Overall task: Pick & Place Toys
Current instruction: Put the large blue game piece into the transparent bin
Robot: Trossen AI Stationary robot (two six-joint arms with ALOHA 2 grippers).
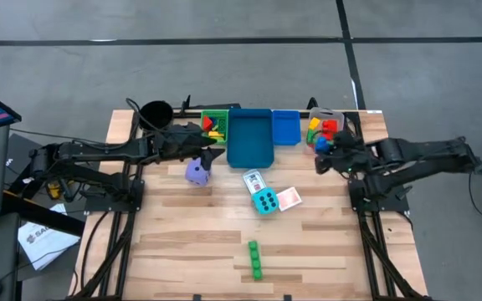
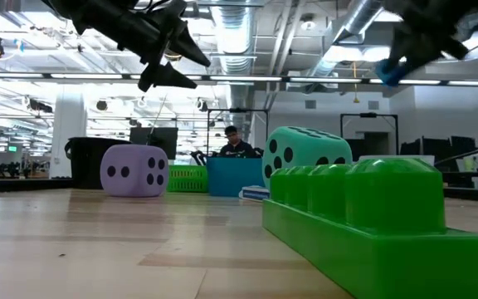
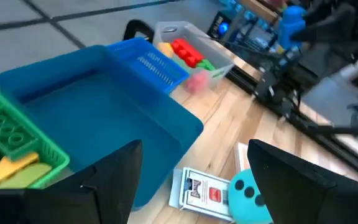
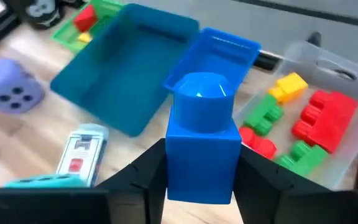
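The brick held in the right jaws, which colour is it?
Blue; the brick shows best in the right wrist view.

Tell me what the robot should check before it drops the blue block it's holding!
1. Grip: the right gripper is shut on the small blue plastic brick, pinched on both sides. Ok.
2. Drop spot: the clear plastic bin with red, yellow and green bricks sits just beside the right gripper and still shows bare floor. Ok.
3. Exactly over that bin? The high view puts the brick near its edge. Cannot tell.
4. Other arm: the left gripper is open and empty, over by the purple foam die, far from the drop. Ok.
5. Toys still waiting: cyan dotted die, playing cards, long green brick remain on the wooden table. Not ok.
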